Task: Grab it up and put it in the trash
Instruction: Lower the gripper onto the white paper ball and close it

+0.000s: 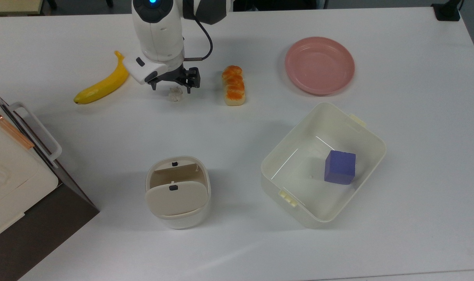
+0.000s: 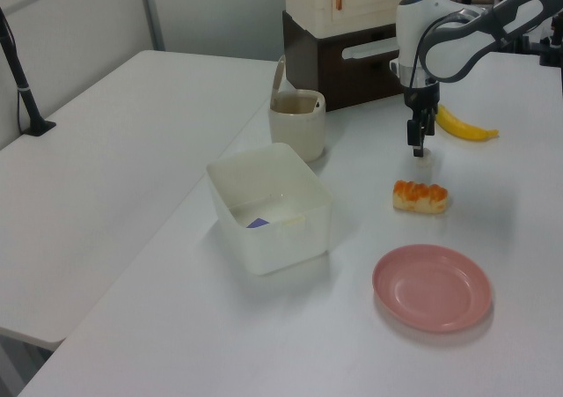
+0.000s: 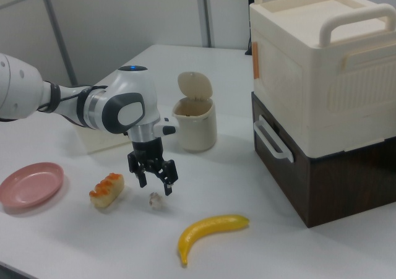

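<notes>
The tiny crumpled white paper wad lies on the white table between the banana and the bread roll, also visible in the right view. My gripper hangs directly over it, open, with one black finger on either side and nothing held. In the right view the gripper stands a little above the wad. The left view shows the gripper pointing straight down. The small cream trash bin with its beige flap lid stands nearer the table's front, well apart from the gripper; it also appears in the left view and the right view.
A banana lies to the top view's left of the wad, a bread roll to its right. A pink plate sits at the far right. A large cream tub holds a purple cube. A cream box on a dark base fills the left edge.
</notes>
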`<state>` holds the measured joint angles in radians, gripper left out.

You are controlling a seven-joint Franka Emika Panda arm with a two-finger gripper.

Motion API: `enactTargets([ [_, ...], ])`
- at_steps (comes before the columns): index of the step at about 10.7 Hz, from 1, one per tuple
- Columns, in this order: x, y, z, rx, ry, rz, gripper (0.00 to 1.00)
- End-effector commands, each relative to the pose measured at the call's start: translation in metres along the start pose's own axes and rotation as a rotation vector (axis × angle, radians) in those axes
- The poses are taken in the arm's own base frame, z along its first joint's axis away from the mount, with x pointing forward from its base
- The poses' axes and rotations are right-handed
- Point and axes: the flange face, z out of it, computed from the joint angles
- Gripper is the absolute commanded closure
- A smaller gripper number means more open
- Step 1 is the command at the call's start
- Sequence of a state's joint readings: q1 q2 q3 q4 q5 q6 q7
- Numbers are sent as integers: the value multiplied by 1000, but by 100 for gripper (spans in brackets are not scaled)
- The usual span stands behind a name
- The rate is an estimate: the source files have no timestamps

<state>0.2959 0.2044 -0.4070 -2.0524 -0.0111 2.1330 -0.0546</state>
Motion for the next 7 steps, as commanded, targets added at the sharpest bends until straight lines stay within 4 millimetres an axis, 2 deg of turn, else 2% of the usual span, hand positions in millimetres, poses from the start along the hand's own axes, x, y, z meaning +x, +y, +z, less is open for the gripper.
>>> enactTargets([
  [1, -1, -6, -3, -14, 8, -30, 4],
  [4, 0, -7, 8, -21, -12, -31, 10],
  [6, 0, -8, 20, -39, -36, -37, 11],
  [7, 0, -8, 24, -52, -44, -43, 15],
])
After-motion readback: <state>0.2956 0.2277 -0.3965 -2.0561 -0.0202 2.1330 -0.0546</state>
